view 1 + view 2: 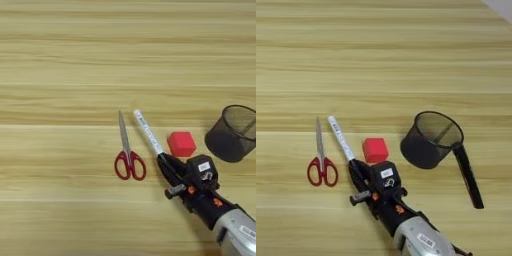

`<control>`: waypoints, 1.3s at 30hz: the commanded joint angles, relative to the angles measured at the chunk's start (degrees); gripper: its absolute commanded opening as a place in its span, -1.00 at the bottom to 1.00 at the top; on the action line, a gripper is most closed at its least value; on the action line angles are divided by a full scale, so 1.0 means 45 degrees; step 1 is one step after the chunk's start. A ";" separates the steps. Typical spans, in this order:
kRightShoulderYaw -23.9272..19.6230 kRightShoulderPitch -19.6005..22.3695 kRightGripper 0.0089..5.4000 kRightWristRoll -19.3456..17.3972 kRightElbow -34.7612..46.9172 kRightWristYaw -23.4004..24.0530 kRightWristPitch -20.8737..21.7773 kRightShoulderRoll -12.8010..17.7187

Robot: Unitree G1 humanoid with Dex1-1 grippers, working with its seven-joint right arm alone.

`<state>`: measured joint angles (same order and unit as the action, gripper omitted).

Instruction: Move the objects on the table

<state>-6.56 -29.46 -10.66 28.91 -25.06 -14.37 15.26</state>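
Held just off the bench (75, 60), the white marker (146, 131) has its black cap end in the tool (167, 167); the fingers grip it.

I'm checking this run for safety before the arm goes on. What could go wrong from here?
The gripper is at the capped end of the white marker, and the red cube lies close beside it, so a swing could knock the cube. The scissors lie on the other side, and the marker's far end might sweep into them. The mesh cup stands upright and may tip if bumped.
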 commanded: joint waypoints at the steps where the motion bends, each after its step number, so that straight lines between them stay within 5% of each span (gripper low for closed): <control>1: -0.0545 0.0457 -0.73 -0.0119 0.0547 0.0369 0.0577 0.0112; 17: -0.2239 0.1053 -0.73 -0.0282 0.0287 0.1008 0.0089 0.0275; 39: -0.2654 0.1419 -0.73 0.0321 -0.0839 0.1550 -0.0913 0.0467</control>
<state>-17.85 -24.80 -9.97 24.33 -19.09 -19.41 15.49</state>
